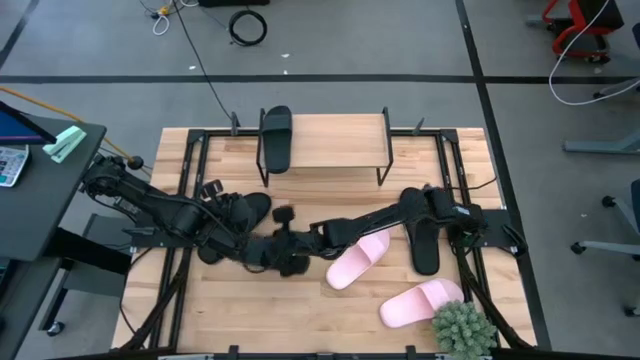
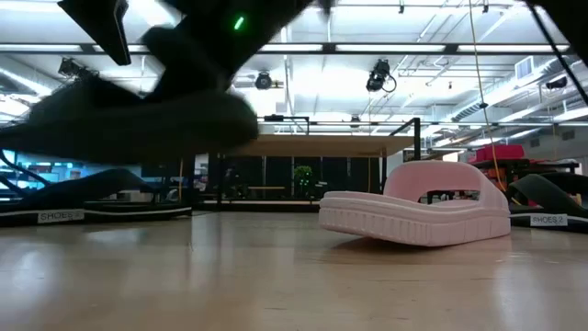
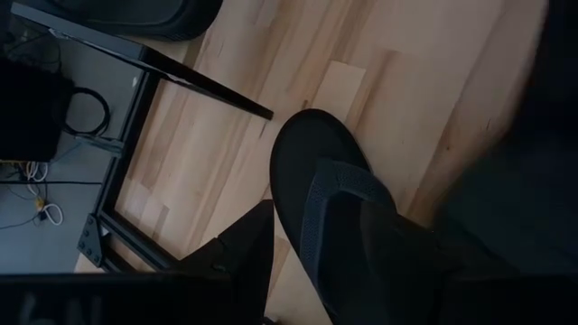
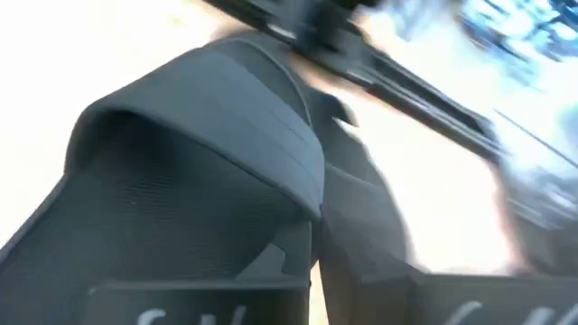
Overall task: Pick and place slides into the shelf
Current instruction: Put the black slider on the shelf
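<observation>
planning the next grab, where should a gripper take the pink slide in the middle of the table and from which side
Probably by the wide strap of the pink slide, coming from above. It lies flat, sole down, and the strap arches clear of the footbed in the low view, leaving a raised band for the fingers to close across.

A robotics lab in a large industrial hall: grey concrete floor (image 1: 330, 40) taped with dark lines, loose cables (image 1: 247, 26) lying beyond the wooden table (image 1: 300, 310), ceiling strip lights (image 2: 367, 46) and exposed ducts overhead, and a rolling office chair (image 1: 620, 210) beside the right arm
</observation>
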`<state>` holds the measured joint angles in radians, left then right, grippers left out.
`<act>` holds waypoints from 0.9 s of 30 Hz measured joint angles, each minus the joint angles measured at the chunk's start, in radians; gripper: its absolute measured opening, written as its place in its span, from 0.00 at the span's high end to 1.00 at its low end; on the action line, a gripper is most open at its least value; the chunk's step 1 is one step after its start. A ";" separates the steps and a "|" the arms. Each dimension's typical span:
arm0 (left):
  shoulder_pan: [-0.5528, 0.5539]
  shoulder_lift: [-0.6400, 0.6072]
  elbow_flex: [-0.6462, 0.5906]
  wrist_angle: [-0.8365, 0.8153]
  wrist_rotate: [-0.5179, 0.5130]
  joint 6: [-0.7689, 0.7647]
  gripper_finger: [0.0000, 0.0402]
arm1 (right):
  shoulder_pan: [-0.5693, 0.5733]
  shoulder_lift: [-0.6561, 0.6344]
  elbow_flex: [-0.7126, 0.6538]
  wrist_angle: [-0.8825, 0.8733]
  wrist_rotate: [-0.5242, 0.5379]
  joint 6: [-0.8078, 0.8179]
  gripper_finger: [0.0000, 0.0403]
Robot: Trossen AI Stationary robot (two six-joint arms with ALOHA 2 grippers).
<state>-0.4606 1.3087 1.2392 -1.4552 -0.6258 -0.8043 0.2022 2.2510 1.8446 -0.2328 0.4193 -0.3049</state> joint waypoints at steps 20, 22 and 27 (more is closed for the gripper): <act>0.000 0.000 0.000 -0.001 0.000 -0.024 0.57 | -0.185 -0.551 -0.003 -0.528 0.835 0.594 0.98; 0.000 0.000 0.000 0.000 0.000 -0.024 0.57 | -0.227 -0.518 -0.003 -0.538 0.821 0.643 0.98; 0.000 0.000 0.000 0.000 0.000 -0.023 0.57 | -0.323 -0.397 -0.006 -0.541 0.775 0.692 0.98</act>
<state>-0.4606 1.3087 1.2392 -1.4552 -0.6262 -0.8268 -0.1212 1.8539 1.8385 -0.7741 1.1946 0.3868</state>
